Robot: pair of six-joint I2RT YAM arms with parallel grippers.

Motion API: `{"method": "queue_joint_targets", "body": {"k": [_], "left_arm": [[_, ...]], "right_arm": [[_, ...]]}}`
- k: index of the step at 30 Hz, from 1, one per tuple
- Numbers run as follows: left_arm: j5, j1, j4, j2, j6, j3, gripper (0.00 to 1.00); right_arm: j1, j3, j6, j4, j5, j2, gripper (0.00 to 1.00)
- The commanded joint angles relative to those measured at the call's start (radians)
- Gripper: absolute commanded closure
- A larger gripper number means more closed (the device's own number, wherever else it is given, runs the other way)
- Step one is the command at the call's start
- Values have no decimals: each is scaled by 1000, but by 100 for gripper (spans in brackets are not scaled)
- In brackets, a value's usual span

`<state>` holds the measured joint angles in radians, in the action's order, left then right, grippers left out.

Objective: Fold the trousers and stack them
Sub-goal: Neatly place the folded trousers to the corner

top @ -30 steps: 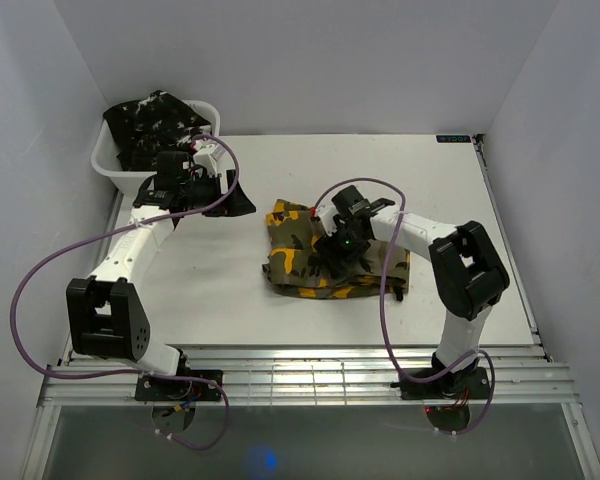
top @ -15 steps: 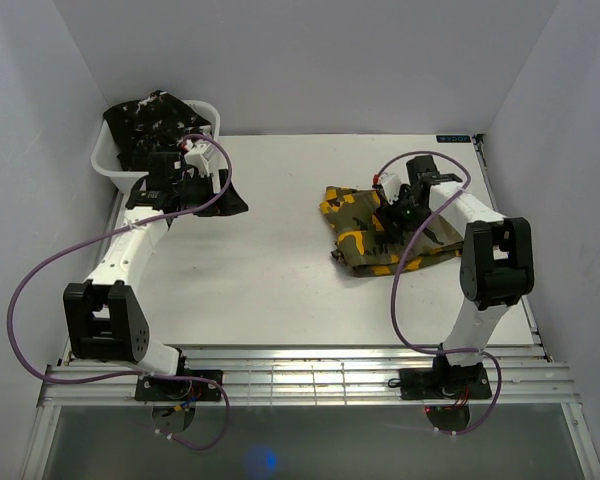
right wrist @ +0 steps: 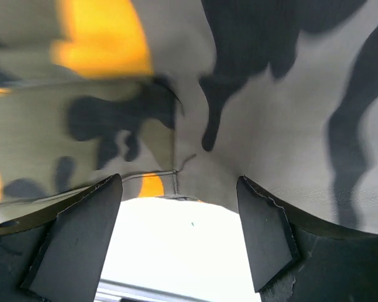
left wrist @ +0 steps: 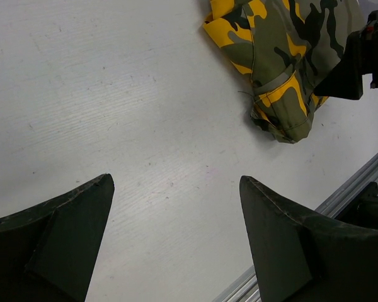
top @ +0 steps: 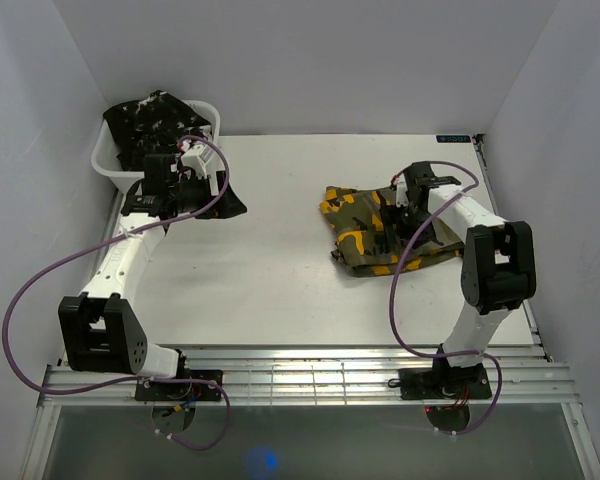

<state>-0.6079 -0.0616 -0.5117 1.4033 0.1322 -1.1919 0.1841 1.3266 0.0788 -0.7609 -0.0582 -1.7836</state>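
Note:
The olive-grey camouflage trousers (top: 358, 238) lie folded in a bundle on the right half of the table. They also show in the left wrist view (left wrist: 283, 56). My right gripper (top: 401, 216) is low over their right part, jaws open, with the cloth (right wrist: 271, 94) filling its view and nothing between the fingers (right wrist: 179, 182). The black trousers with white flecks (top: 155, 120) lie heaped in the white tub. My left gripper (top: 228, 204) is open and empty over the bare table (left wrist: 176, 182), just in front of the tub.
The white plastic tub (top: 105, 160) stands at the far left corner of the table. The table's front edge with metal rails (top: 300, 375) runs along the bottom. White walls close in left, right and behind. The right arm (left wrist: 359, 56) shows beside the olive trousers.
My right gripper dragged the olive trousers from the table's middle to the right, then settled over their right part. The left arm shifted slightly, staying near the tub.

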Motion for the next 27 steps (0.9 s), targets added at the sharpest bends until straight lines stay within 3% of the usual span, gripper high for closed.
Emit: {"method": "queue_joint_targets", "body": {"k": [1,5,12,27], "left_arm": [[7,5,6,-53,10,31,8],[7,6,25,-61,23,64,8],[11,25,-1,-75,-5,77,7],[13,54,-11,-17,-17,83,4]], "right_arm": [[20,-52,-114,17,104,-48,21],[18,-32,-142,129,201,-172,23],[-66,293,-177,127,248,-427,24],[-224,790,-54,149,149,-775,25]]}}
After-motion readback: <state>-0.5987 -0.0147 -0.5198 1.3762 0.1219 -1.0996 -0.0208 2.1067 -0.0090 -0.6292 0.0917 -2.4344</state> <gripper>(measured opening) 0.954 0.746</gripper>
